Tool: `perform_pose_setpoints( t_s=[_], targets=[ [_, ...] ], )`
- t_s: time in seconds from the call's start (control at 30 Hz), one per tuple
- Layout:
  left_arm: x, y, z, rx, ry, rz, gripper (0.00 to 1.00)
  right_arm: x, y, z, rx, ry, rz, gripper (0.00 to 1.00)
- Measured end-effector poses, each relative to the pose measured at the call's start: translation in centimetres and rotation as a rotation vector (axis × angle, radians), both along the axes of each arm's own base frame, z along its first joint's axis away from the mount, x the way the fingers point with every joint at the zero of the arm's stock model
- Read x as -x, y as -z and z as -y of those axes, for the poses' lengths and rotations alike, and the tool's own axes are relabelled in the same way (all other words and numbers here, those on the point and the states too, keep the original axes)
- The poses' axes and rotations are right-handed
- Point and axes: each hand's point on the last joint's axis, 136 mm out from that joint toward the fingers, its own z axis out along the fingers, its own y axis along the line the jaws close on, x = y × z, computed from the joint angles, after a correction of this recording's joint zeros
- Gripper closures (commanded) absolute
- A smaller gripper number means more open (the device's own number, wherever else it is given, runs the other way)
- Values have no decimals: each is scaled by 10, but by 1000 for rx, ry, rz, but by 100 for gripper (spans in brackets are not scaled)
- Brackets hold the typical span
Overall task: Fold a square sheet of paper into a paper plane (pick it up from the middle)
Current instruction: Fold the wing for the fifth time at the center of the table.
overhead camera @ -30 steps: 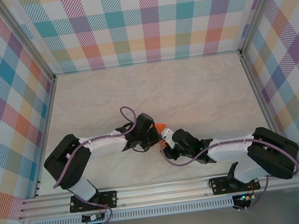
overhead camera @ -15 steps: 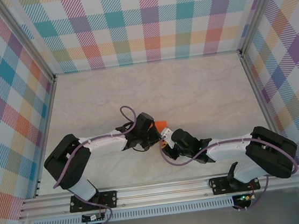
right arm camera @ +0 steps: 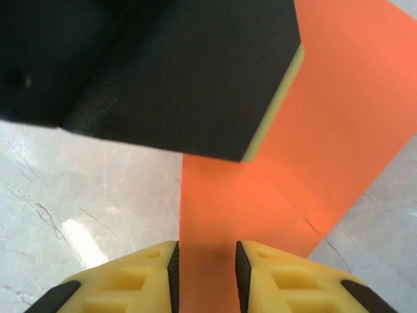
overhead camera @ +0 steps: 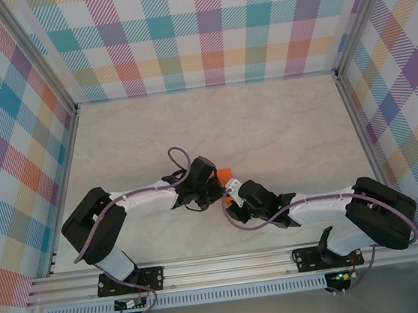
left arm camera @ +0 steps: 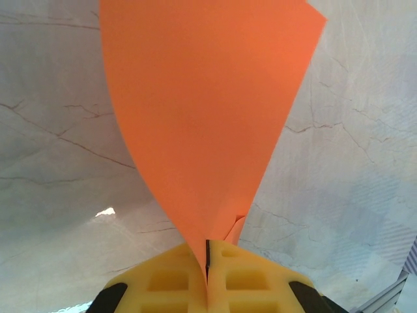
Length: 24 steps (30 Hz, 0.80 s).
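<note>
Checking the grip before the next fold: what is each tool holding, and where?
The left tool pinches the orange paper at its narrow pointed end. The right tool is open over the paper, holding nothing.

bright even light, table (right arm camera: 77, 240) glare

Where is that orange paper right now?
In the top view the orange paper is at the middle of the table: the left pincer pinches it, and the right pincer stands open around it.
</note>
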Motion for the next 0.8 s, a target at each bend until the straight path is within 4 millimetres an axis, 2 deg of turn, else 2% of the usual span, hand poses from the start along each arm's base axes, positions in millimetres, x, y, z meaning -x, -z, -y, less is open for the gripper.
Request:
perform_pose_setpoints(
  t_s=[0.07, 0.37, 0.57, 0.8],
  targets=[
    [-1, -1, 1, 3, 0, 2, 96, 0, -5, 2, -7, 9, 3, 57],
    [-4, -2, 3, 3, -1, 3, 96, 1, -33, 12, -83, 58, 33, 47],
    [-2, 1, 2, -5, 3, -2, 96, -2, -45, 21, -105, 111, 57, 45],
    [-2, 1, 3, -4, 3, -3, 96, -2, -39, 26, -77, 124, 46, 48]
  ],
)
